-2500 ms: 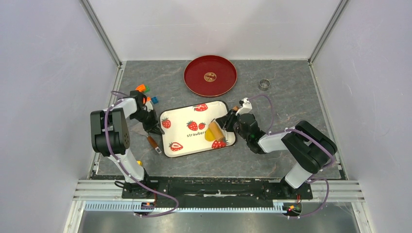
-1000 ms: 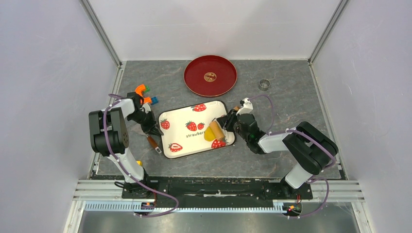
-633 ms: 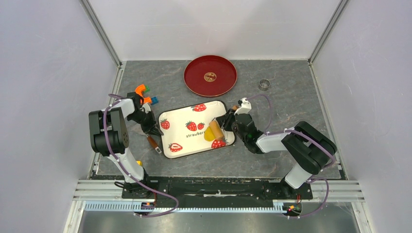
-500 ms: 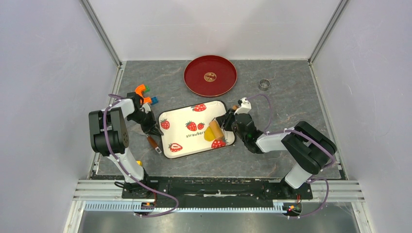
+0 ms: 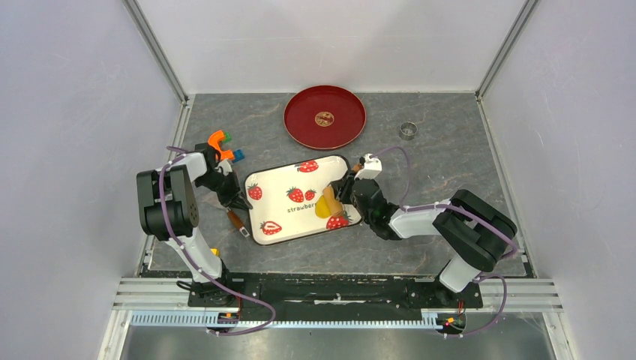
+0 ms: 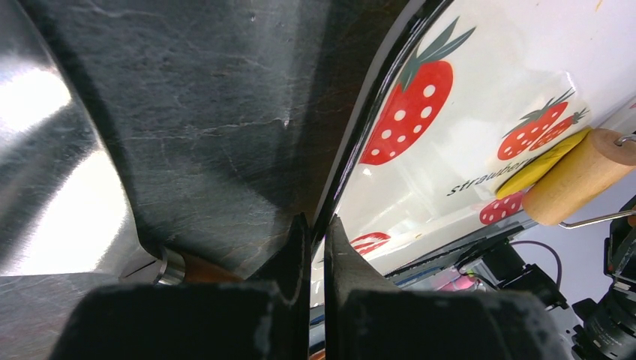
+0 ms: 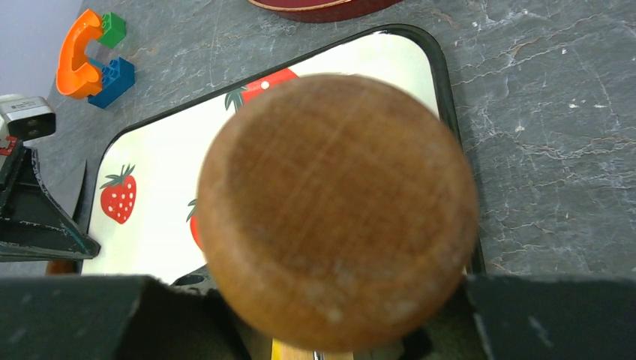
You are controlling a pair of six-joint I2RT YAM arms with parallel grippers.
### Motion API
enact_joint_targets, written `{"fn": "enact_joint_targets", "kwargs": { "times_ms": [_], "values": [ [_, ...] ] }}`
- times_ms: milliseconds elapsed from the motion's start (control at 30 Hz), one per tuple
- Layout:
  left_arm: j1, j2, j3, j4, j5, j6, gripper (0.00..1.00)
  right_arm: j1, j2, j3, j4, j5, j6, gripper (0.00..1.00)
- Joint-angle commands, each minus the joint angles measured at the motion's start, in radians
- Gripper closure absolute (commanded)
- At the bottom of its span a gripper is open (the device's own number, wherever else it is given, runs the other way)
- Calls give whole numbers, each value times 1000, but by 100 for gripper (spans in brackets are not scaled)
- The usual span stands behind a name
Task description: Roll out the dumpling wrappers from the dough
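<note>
A small yellow dumpling wrapper (image 5: pixel 323 208) lay flat on the right half of a strawberry-printed tray (image 5: pixel 300 225) at the centre of the overhead view, with the wooden rolling pin (image 6: pixel 581 176) lying against it. Just right of the dough, the right tool (image 5: pixel 346 191) was pinching the pin's round wooden handle (image 7: pixel 337 210), which filled the middle of its wrist view. At the tray's left edge, the left tool (image 6: pixel 316 238) was pressed together on the black rim, low over the grey stone counter (image 5: pixel 435 150).
</note>
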Motion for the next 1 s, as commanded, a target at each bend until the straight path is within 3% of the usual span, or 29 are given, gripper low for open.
{"fn": "enact_joint_targets", "kwargs": {
  "times_ms": [0, 967],
  "values": [
    [52, 25, 14, 20, -167, 3, 98, -4, 141, -105, -658, 184, -189, 100],
    [52, 18, 12, 24, -152, 1, 98, -4, 4, -118, -788, 214, -91, 100]
  ]
}}
